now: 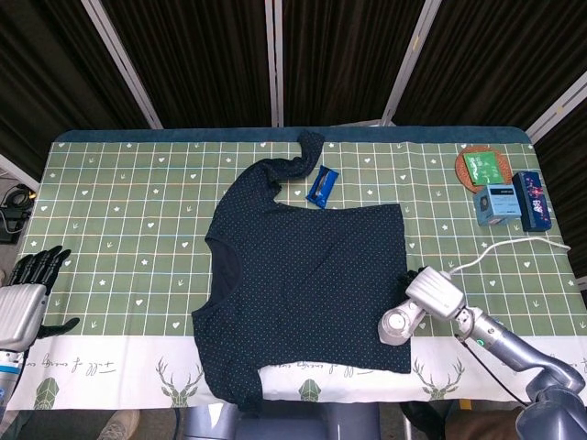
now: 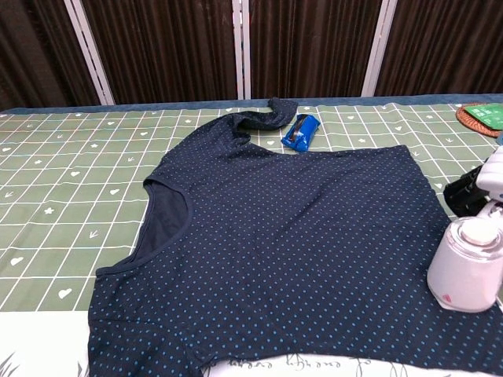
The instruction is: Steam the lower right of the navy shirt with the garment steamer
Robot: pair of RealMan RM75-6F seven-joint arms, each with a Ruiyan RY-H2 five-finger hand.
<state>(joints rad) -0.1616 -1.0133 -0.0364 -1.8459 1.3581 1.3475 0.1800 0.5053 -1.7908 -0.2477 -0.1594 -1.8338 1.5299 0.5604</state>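
The right hand (image 1: 431, 291) sits at the lower right of the head view, its dark fingers (image 2: 465, 192) wrapped around the handle of the garment steamer (image 1: 400, 324), gripping it. The steamer's long axis runs diagonally in the head view, from the handle at the upper right down to the round head at the lower left. That head rests over the lower right corner of the navy shirt (image 1: 307, 275), just inside the hem edge; whether it touches the cloth cannot be told. In the chest view the steamer stands at the right edge of the frame, its round body low on the fabric. A white cord (image 1: 500, 248) curves away from the hand toward the right edge of the head view.

The shirt lies flat at the centre of the green checked tablecloth (image 1: 128, 211), neckline toward the left of the frame, one sleeve twisted toward the top. A blue packet (image 1: 321, 185) lies just beside that sleeve. In the upper right sit a woven coaster (image 1: 483, 169) and two small blue boxes (image 1: 512, 202).

The left hand (image 1: 26, 291) rests at the lower left edge of the table, holding nothing, fingers extended.
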